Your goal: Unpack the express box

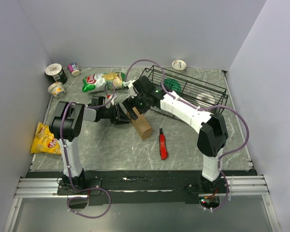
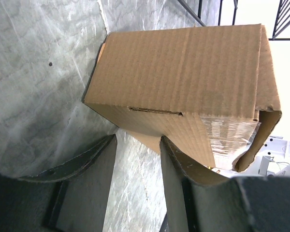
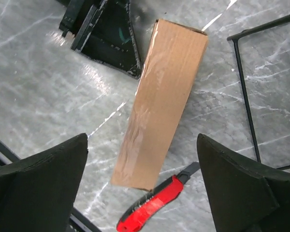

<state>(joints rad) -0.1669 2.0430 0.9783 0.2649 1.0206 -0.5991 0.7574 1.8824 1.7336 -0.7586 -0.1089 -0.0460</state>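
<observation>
The express box (image 1: 143, 123) is a plain brown carton with clear tape, standing on a narrow side mid-table. In the left wrist view the express box (image 2: 183, 82) lies just past my fingertips, with an open flap at its far end. My left gripper (image 2: 137, 145) is open with only table between the jaws; its right fingertip (image 2: 170, 145) touches the box's lower face. My right gripper (image 3: 142, 140) is open wide and hovers above the express box (image 3: 159, 101), holding nothing. From above, the left gripper (image 1: 121, 115) is at the box's left and the right gripper (image 1: 135, 104) is over its far end.
A red utility knife (image 1: 162, 144) lies right of the box and also shows in the right wrist view (image 3: 154, 203). A black wire basket (image 1: 185, 78) stands behind. A green chip bag (image 1: 102, 81), a yellow chip bag (image 1: 45, 139), cups (image 1: 56, 72) and a bowl (image 1: 179, 64) lie around.
</observation>
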